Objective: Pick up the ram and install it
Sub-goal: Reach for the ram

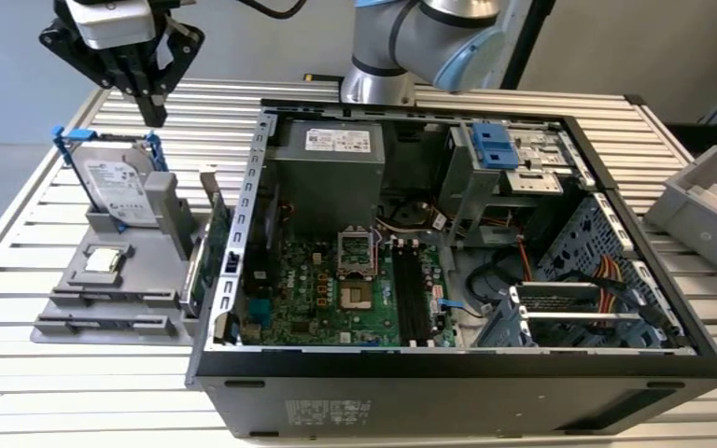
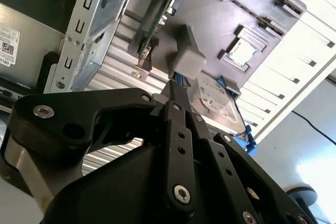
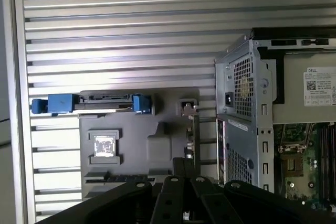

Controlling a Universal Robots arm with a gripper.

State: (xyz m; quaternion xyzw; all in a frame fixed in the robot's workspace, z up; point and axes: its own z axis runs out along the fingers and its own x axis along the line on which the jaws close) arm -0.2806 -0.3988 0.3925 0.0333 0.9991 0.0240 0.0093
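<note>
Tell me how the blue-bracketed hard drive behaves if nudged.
The hard drive looks like a rigid metal block, probably heavy for its size, so it shouldn't flex. It stands on edge in the gray holder, tall and narrow, so a sideways push might rock or tip it.

Slatted table (image 1: pixel 85 383): case (image 1: pixel 458 392), holder (image 1: pixel 97 329) (grey)

Parts holder (image 1: pixel 100 322) beside computer case (image 1: pixel 458 378), on exterior view's left.

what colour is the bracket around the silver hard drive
Blue. The plastic bracket around the silver hard drive shows best in the exterior view.
</note>
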